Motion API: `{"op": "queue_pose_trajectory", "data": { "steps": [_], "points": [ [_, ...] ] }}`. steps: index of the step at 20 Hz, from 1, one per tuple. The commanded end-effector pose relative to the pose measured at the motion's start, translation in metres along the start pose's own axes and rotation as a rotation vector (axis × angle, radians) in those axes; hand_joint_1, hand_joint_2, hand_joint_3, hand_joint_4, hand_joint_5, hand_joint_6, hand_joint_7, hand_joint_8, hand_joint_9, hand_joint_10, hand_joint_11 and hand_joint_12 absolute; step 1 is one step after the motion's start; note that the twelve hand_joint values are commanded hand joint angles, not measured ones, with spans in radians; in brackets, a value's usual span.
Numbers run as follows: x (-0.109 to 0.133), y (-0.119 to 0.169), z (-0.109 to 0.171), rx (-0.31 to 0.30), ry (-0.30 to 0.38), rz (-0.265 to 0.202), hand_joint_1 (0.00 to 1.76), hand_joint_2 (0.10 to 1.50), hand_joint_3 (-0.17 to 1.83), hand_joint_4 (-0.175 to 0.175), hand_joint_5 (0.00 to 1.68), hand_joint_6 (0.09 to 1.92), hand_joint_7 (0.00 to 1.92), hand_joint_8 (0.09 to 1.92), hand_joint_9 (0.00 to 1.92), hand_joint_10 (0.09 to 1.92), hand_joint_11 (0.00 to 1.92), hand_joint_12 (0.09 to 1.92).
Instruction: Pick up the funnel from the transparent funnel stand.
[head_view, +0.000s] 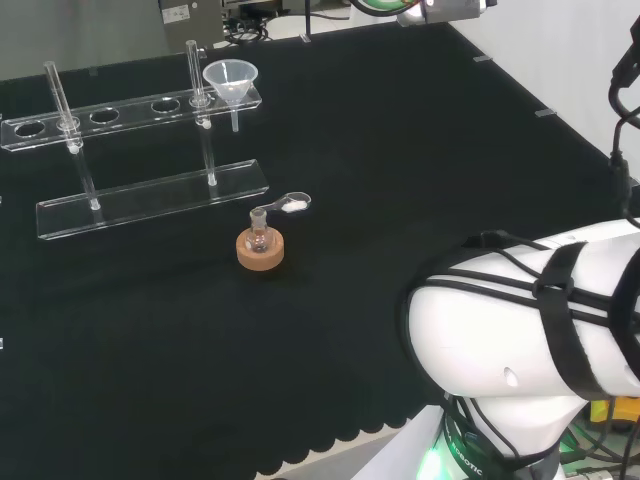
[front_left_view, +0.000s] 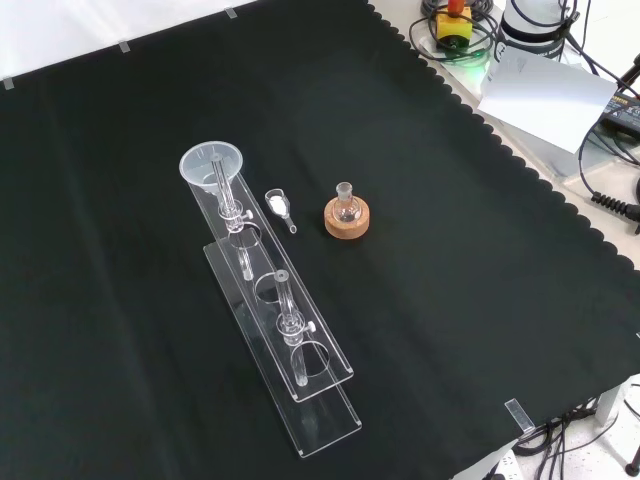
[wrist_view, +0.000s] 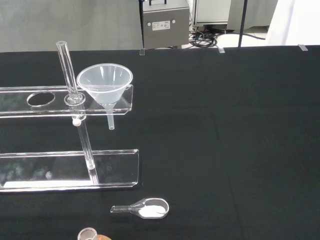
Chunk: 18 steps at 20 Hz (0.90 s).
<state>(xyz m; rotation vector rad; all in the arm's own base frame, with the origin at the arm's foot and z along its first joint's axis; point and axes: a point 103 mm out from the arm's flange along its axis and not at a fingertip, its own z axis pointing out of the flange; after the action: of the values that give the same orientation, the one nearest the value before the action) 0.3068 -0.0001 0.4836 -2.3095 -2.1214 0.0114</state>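
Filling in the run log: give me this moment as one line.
phase: before grasp | funnel: seated in end hole of transparent funnel stand | scoop with white powder: beside flask on cork ring | funnel untouched

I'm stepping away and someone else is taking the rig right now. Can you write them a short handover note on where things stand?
Hand: none of it can be seen, so its state cannot be told.
Funnel: seated in the end hole of the transparent funnel stand, the right end in the head view, spout hanging through the upper shelf.
Nearby: a small flask on a cork ring, and a small scoop with white powder lying on the cloth between flask and stand.
Done: nothing visible yet; funnel untouched.
Left: bring the hand to the funnel, grasp it, lift it clear of the stand.
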Motion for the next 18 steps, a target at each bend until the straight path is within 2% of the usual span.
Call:
{"op": "queue_pose_trajectory", "data": {
  "steps": [1,5,12,18],
  "points": [
    [0.001,0.0,0.0,-0.009,-0.008,-0.001,0.1,1.09,0.51,0.007,0.22,0.09,0.06,0.42,0.28,0.47,0.12,1.34],
    [-0.002,0.002,0.001,-0.004,-0.005,-0.001,0.0,1.18,0.45,0.014,0.18,0.09,0.0,0.38,0.19,0.52,0.04,1.36],
    [0.002,0.012,0.002,0.007,-0.007,0.017,0.0,1.18,0.44,0.013,0.19,0.09,0.0,0.37,0.18,0.53,0.04,1.37],
    [0.002,0.035,0.01,0.035,-0.001,0.039,0.0,1.19,0.44,0.011,0.19,0.09,0.0,0.38,0.18,0.53,0.04,1.37]
  ]
}}
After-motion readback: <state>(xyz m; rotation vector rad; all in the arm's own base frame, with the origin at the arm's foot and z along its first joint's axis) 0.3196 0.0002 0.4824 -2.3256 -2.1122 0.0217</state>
